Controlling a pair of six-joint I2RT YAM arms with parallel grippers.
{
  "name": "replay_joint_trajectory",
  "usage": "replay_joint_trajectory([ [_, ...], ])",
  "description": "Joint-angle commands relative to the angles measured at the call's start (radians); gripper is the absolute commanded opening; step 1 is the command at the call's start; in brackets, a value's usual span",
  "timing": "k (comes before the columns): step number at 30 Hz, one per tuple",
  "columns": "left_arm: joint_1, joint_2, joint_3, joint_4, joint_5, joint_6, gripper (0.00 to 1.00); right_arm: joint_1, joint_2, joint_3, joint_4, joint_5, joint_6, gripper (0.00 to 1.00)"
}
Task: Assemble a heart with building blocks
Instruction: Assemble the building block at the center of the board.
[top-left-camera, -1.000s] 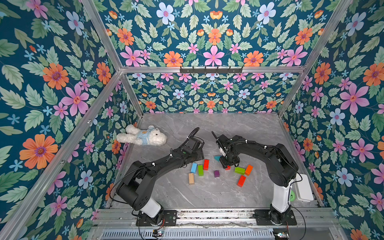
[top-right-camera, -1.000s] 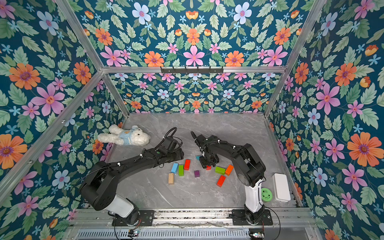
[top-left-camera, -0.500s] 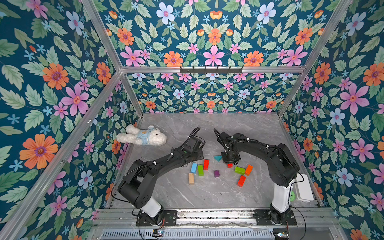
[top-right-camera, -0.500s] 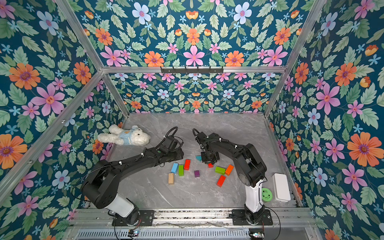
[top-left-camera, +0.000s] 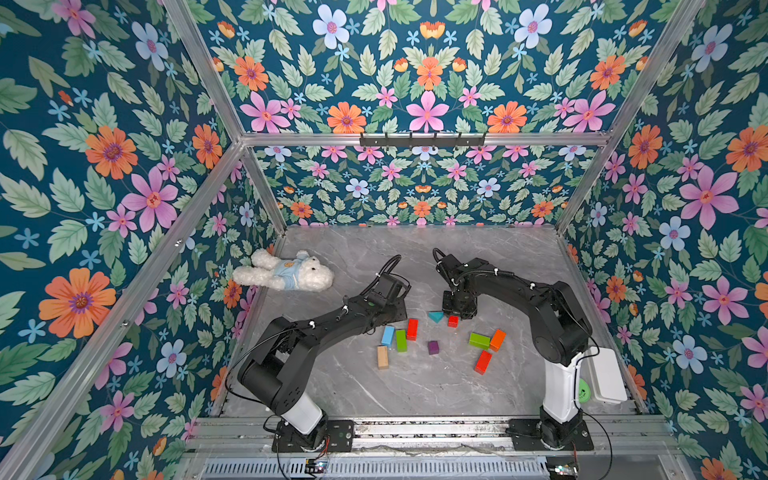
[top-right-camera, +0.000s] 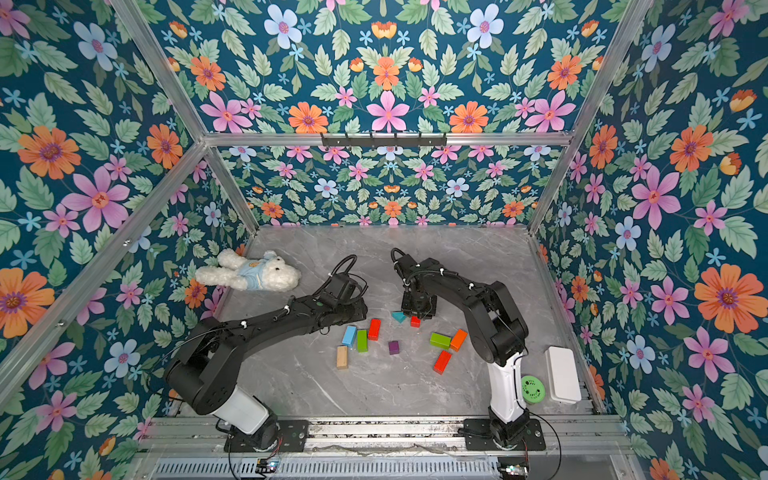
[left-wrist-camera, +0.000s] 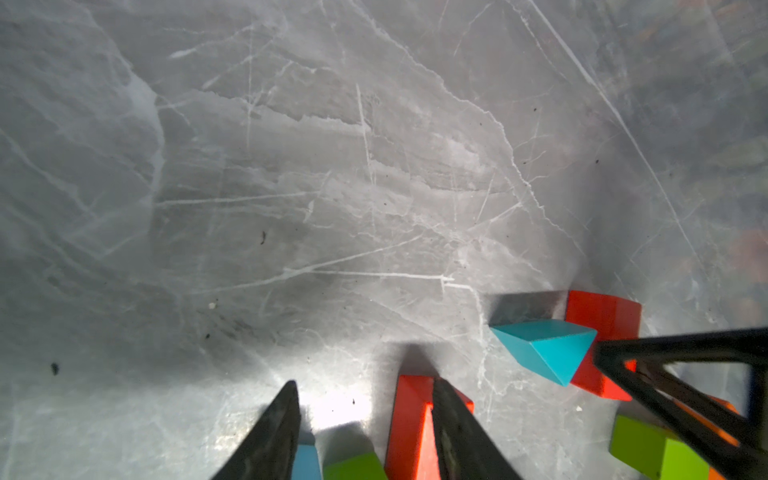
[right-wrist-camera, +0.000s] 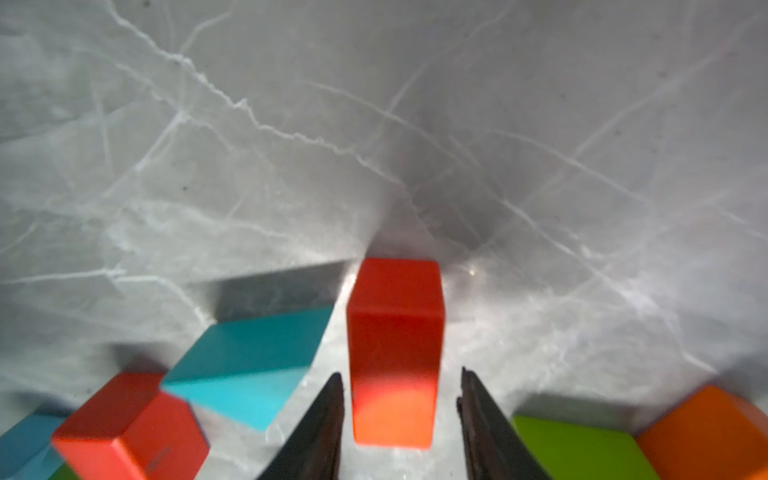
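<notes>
Blocks (top-left-camera: 401, 340) sit mid table (top-left-camera: 415, 395), off edges; L claw (left-wrist-camera: 365, 382) spread; R claw (right-wrist-camera: 401, 372) spread.

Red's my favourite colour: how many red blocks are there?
3. One red block lies beside the green bar; a second red block sits at the right gripper, by the teal triangle; a third red block lies nearest the front. The arms may hide others.

We see a teal triangle (top-left-camera: 436, 316), a purple cube (top-left-camera: 433, 347), an orange bar (top-left-camera: 497, 340) (the wood bar (top-left-camera: 382, 356) is tan), a grey white-veined tabletop (top-left-camera: 415, 386), floral teal walls (top-left-camera: 124, 166).
</notes>
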Motion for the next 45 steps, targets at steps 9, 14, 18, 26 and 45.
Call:
replay_joint_trajectory([
  [9,0.0,-0.001,0.018,-0.001,0.005,-0.001,0.49,-0.079,-0.13,-0.128,0.018,-0.023,0.021,0.2],
  [14,0.0,-0.004,0.022,-0.012,0.004,0.001,0.46,-0.09,-0.071,-0.123,0.018,-0.048,-0.034,0.18],
  [18,0.0,-0.003,0.019,-0.012,0.007,-0.003,0.46,-0.088,-0.046,-0.132,0.055,-0.075,-0.066,0.19],
  [26,0.001,0.013,0.032,-0.014,0.01,0.002,0.45,-0.063,0.0,-0.092,0.066,-0.078,-0.101,0.21],
  [45,0.001,0.019,0.035,-0.014,0.027,0.009,0.45,-0.028,-0.032,-0.107,0.037,-0.065,-0.055,0.29],
])
